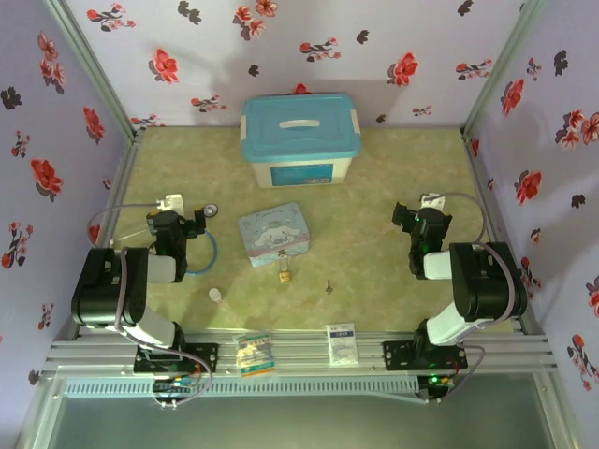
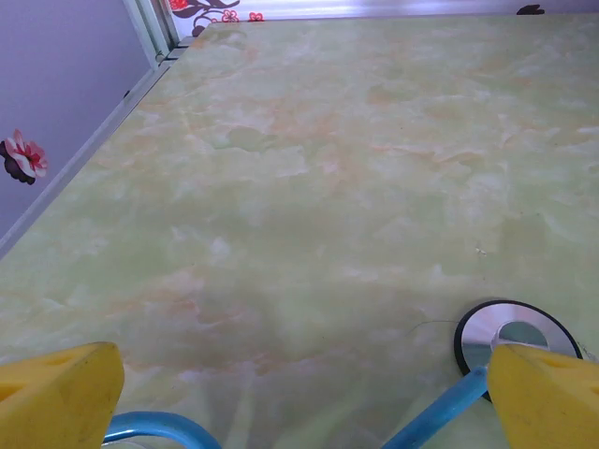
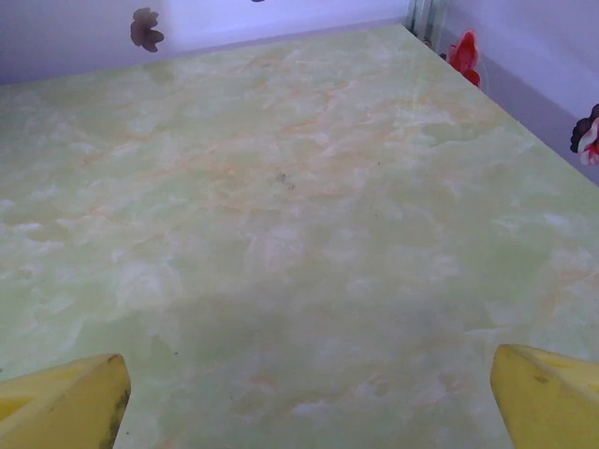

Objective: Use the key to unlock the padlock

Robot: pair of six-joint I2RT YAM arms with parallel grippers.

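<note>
Evidently at the outset, left gripper [image 2: 299,398] and right gripper [image 3: 309,398] gape wide, empty, with the small brass-yellow padlock [image 1: 283,276] and thin dark metal key [image 1: 328,286] lying between them, awaiting a fine pinch.

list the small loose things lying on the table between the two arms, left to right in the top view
white cap → padlock → key

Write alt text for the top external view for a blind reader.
The padlock and the key lie apart on the green table, just nearer than a cartoon tin. The left gripper and right gripper hang open at either side, touching neither. A blue-lidded box stands at the back.
</note>
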